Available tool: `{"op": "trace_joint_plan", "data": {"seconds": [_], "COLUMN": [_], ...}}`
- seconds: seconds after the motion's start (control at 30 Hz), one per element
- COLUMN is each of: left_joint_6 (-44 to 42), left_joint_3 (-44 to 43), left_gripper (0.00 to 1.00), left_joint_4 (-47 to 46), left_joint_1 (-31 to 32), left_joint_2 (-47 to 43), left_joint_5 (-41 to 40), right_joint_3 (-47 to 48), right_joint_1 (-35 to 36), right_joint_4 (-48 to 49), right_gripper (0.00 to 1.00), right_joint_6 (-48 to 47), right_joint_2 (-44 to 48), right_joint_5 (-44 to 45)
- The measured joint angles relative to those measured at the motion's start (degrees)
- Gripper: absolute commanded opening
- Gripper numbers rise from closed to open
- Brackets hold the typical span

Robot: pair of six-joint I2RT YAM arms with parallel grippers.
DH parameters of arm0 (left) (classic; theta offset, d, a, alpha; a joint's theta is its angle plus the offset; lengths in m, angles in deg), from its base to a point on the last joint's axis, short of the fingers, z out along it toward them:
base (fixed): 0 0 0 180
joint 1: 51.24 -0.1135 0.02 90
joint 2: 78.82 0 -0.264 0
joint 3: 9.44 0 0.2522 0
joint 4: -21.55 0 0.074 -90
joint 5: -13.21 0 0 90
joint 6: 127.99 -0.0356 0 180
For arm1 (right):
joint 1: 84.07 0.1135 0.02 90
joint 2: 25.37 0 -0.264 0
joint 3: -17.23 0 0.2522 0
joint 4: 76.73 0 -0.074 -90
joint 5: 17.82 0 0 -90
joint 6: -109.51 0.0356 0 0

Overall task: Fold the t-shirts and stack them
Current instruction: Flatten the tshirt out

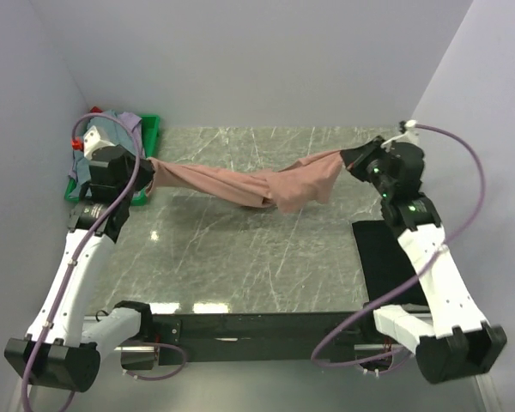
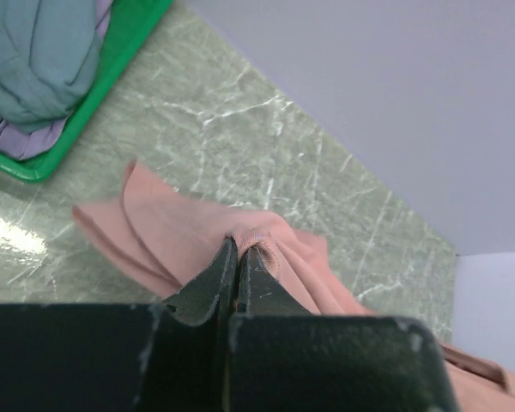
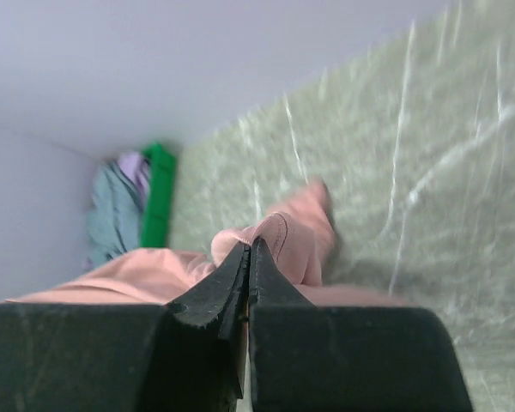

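Top view, read from left to right. At ten o'clock on the tabletop [image 1: 240,266] stands a green crate [image 1: 152,127] holding the grey-blue and lavender t-shirts [image 1: 113,129], bunched and unfolded. Just beside the crate's near corner, the left fingers [image 1: 150,174] are pressed together on one bunched edge of the salmon-pink t-shirt [image 1: 257,184]; the left wrist view shows a ridge of cloth nipped at the very tips.

The shirt spans the far half of the tabletop from nine o'clock to two o'clock as a twisted rope, its middle sagging low; whether it touches the surface cannot be told. At two o'clock the right fingers [image 1: 352,160] are likewise clamped on the opposite edge. The black t-shirt [image 1: 386,257] lies flat at four o'clock, beside the right arm.

Judged hazards:
- Each hold is a shallow tip pinch, so further tension could pull an edge free.
- The cloth is twisted, so lowering it now would probably leave creases rather than a flat panel.
- The left end hangs near the crate rim, where a sideways sweep could snag it.
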State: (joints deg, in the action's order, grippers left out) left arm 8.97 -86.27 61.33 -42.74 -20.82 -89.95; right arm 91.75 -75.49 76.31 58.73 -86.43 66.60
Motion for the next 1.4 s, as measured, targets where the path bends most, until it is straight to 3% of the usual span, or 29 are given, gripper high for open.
{"op": "trace_joint_plan", "data": {"seconds": [0.2, 0.37, 0.53, 0.73, 0.9, 0.97, 1.07, 1.1, 1.17, 1.27, 1.4], "left_joint_6": [-0.8, -0.2, 2.5, 3.8, 4.0, 4.8, 5.5, 5.7, 6.1, 6.5, 6.4], "left_joint_3": [-3.3, -6.7, -9.3, -27.1, -35.5, -33.2, -25.3, -21.7, -13.0, -0.2, 10.0], "left_gripper": [0.01, 0.01, 0.01, 0.01, 0.01, 0.01, 0.33, 0.53, 0.68, 0.74, 0.7], "left_joint_4": [1.8, -0.5, -8.0, -11.8, -14.3, -16.9, -19.6, -19.9, -20.5, -19.7, -15.0], "left_joint_1": [-1.9, -6.7, -10.6, -12.0, -17.4, -20.6, -24.2, -24.9, -25.3, -24.9, -23.8], "left_joint_2": [-3.2, -0.6, 11.1, 32.4, 34.3, 31.4, 26.0, 24.0, 20.8, 18.7, 18.5], "left_joint_5": [2.4, 7.6, 16.5, 26.6, 32.9, 34.8, 36.2, 36.4, 36.5, 36.1, 34.1], "right_joint_3": [6.2, 10.9, 18.8, 34.3, 39.0, 36.7, 25.7, 20.8, 9.1, -3.5, -13.2], "right_joint_1": [-1.1, -5.0, -7.8, -9.0, -12.0, -13.2, -14.2, -14.3, -14.3, -14.3, -14.3], "right_joint_4": [-3.7, -5.3, -2.9, 1.5, 2.0, 3.8, 6.4, 6.7, 7.6, 7.1, 7.4], "right_gripper": [0.0, 0.0, 0.0, 0.0, 0.0, 0.0, 0.0, 0.0, 0.0, 0.0, 0.0], "right_joint_6": [-1.4, -1.2, 1.9, 5.6, 6.9, 7.5, 8.2, 8.2, 8.0, 6.7, 4.5], "right_joint_2": [6.9, 5.1, -6.1, -25.6, -27.1, -23.8, -14.1, -10.3, -3.2, 0.9, -6.3], "right_joint_5": [2.2, 1.9, -2.6, -10.5, -13.4, -13.7, -13.7, -13.6, -13.1, -13.1, -13.7]}}
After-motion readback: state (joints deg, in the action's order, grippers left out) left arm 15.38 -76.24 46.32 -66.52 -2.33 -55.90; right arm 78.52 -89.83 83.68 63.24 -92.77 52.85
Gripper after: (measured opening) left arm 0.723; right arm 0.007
